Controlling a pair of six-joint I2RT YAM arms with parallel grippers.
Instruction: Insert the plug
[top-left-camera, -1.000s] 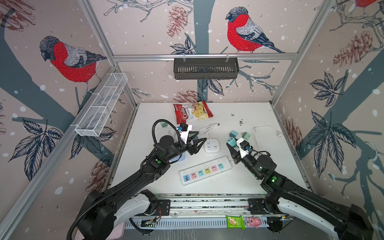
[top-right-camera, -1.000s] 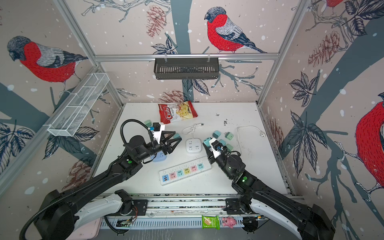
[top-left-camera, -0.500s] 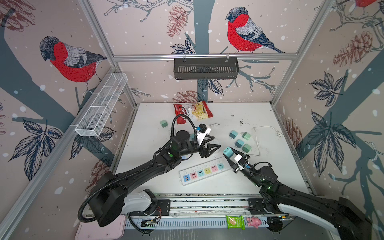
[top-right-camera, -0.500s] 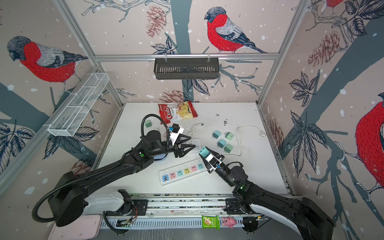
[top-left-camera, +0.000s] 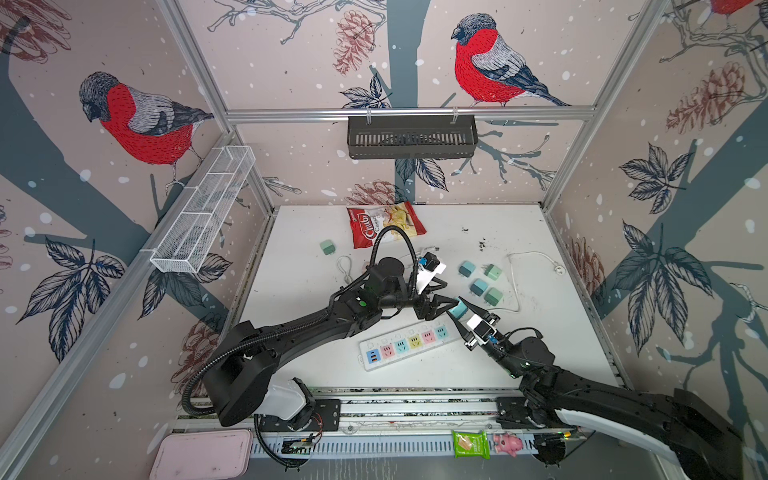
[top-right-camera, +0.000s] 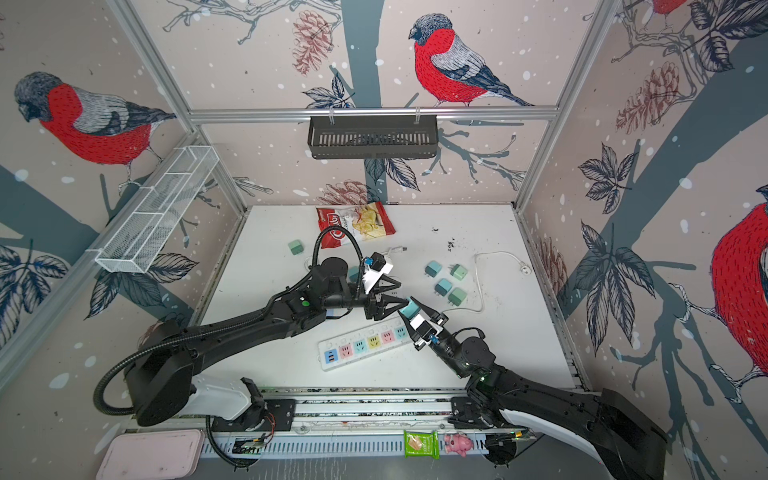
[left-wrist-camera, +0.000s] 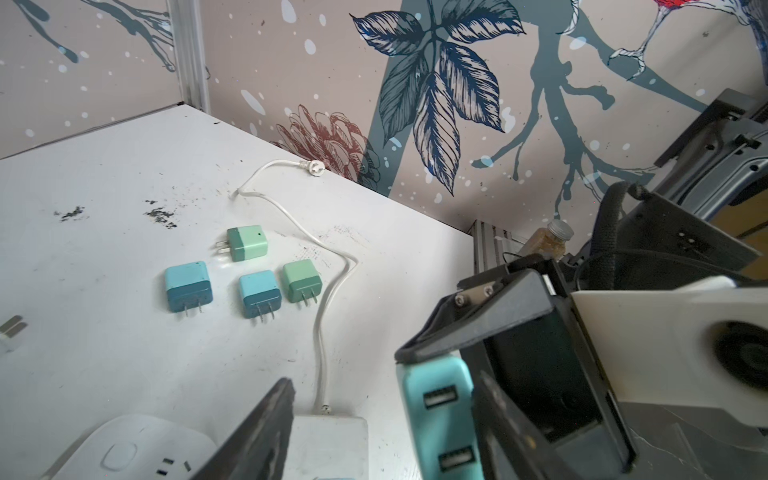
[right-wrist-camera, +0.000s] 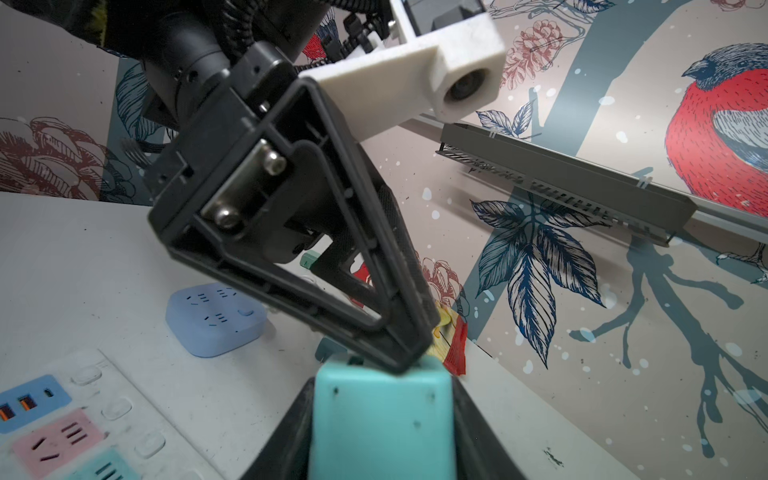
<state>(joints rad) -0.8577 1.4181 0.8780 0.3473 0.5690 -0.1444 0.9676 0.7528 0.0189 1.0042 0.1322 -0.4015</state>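
Observation:
The plug (top-left-camera: 460, 308) (top-right-camera: 410, 308) is a teal block with two USB ports (left-wrist-camera: 440, 415). My right gripper (top-left-camera: 457, 311) (top-right-camera: 411, 312) (right-wrist-camera: 382, 386) is shut on it and holds it above the right end of the white power strip (top-left-camera: 409, 345) (top-right-camera: 365, 345) (right-wrist-camera: 62, 436), which has coloured sockets. My left gripper (top-left-camera: 449, 296) (top-right-camera: 403, 293) (left-wrist-camera: 384, 380) is open and at the plug's free end. One left finger (right-wrist-camera: 332, 257) touches that end; the other finger (left-wrist-camera: 257, 436) stands well clear. The plug's prongs are hidden.
Several other teal and green plugs (top-left-camera: 480, 280) (left-wrist-camera: 245, 274) lie right of centre beside a white cable (top-left-camera: 528, 266). One green plug (top-left-camera: 328, 248) and a snack bag (top-left-camera: 384, 224) lie at the back. A blue socket block (right-wrist-camera: 216, 320) and a white one (left-wrist-camera: 137, 453) sit by the strip.
My left arm swung right, from the white socket block to the centre. My right gripper carried the plug slightly back toward me, over the strip's right end, so the two grippers now meet.

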